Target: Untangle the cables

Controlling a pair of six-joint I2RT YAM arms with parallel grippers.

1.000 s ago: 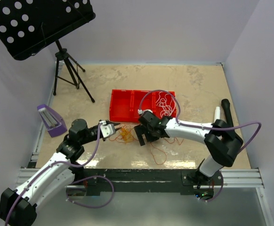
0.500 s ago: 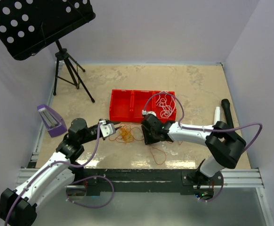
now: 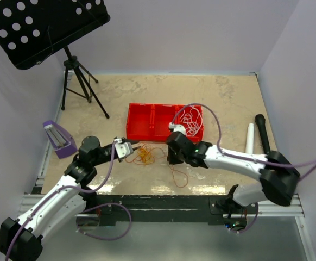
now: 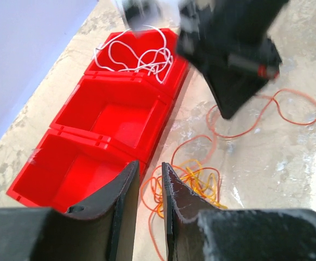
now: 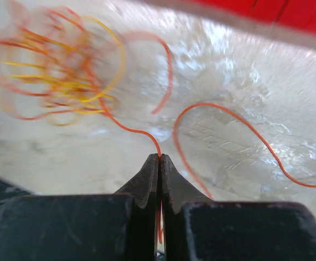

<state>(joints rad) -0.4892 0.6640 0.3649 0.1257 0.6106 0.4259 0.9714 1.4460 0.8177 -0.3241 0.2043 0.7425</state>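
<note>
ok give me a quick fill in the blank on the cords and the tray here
The white cord lies in the ___ tray.
The tray is split into ___ compartments.
The right gripper is ___ on a thin red cord.
Missing words: red; three; shut.

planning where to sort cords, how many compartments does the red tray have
3, side by side in the red tray: the left compartment, the middle compartment, and the right compartment, which holds the white cable. None seems hidden.
</note>
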